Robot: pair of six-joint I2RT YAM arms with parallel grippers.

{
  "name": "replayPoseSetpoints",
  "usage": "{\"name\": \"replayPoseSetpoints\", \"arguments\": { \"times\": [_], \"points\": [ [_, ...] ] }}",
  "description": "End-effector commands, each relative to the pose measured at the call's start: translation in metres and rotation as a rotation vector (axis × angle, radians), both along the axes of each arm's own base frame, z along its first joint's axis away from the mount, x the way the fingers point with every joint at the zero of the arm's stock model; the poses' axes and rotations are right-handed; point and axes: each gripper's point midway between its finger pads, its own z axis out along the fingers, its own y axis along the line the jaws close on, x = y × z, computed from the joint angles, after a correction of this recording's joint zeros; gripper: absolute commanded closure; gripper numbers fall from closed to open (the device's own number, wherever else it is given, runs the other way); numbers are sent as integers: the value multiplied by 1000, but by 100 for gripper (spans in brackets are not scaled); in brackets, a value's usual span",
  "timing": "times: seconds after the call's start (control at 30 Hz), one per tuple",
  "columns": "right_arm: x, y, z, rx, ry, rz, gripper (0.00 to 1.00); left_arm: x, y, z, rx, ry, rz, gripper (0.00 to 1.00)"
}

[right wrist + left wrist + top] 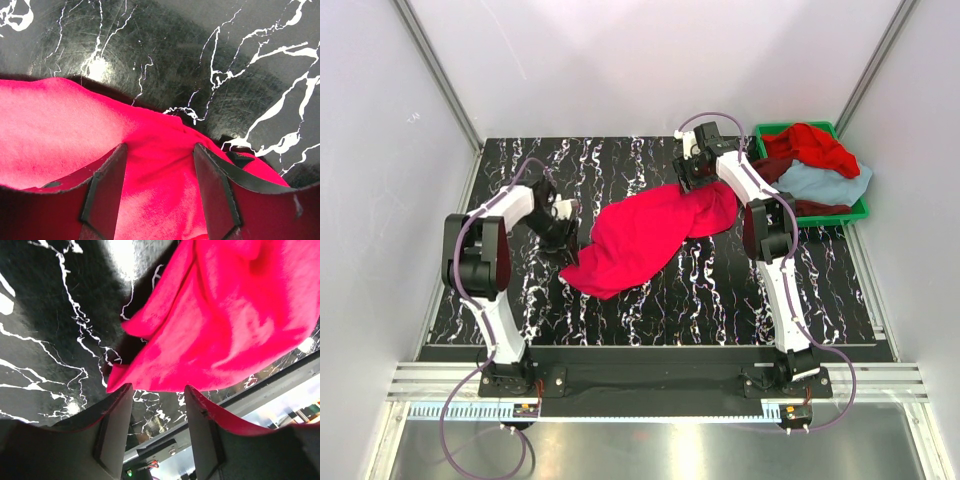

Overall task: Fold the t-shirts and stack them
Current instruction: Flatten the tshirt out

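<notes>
A crimson-pink t-shirt (640, 235) lies crumpled in a slanted strip across the black marbled table (620, 165). My left gripper (570, 245) is at its near-left end. In the left wrist view that gripper (159, 389) is open, the shirt's hem (225, 325) lying just past the fingertips and only table showing between them. My right gripper (688, 182) hangs over the shirt's far-right end. In the right wrist view it (160, 149) is open, straddling a ridge of the pink cloth (60, 130) without pinching it.
A green plastic bin (775, 128) stands at the back right, holding a brighter red shirt (810, 145), a light blue-grey shirt (832, 182) and a dark maroon one (820, 208). White walls with metal rails close in the table on three sides.
</notes>
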Motion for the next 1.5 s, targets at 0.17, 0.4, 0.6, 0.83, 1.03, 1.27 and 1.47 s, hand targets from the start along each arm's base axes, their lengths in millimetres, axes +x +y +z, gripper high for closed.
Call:
{"name": "replayPoseSetpoints", "arguments": {
  "times": [0.17, 0.4, 0.6, 0.83, 1.03, 1.27, 1.47],
  "points": [
    [9, -2, 33, -14, -77, -15, 36, 9, -1, -14, -30, 59, -7, 49],
    [10, -5, 34, -26, -83, -20, 36, 21, -5, -18, -60, 64, -22, 100],
    [7, -10, 17, -56, -61, -28, 62, 37, -4, 4, -63, -25, -18, 100],
    [17, -10, 32, -55, -109, -43, 100, 65, 15, 31, 24, -174, -34, 93],
    [21, -12, 34, -66, -122, -57, 43, 40, 9, 9, -15, -62, -36, 52],
    [21, -19, 31, -99, -130, -63, 37, 31, 3, -10, -55, 16, -37, 53],
    [22, -18, 19, -105, -116, -48, 39, 31, -5, -16, -87, 48, -43, 59]
  ]
}}
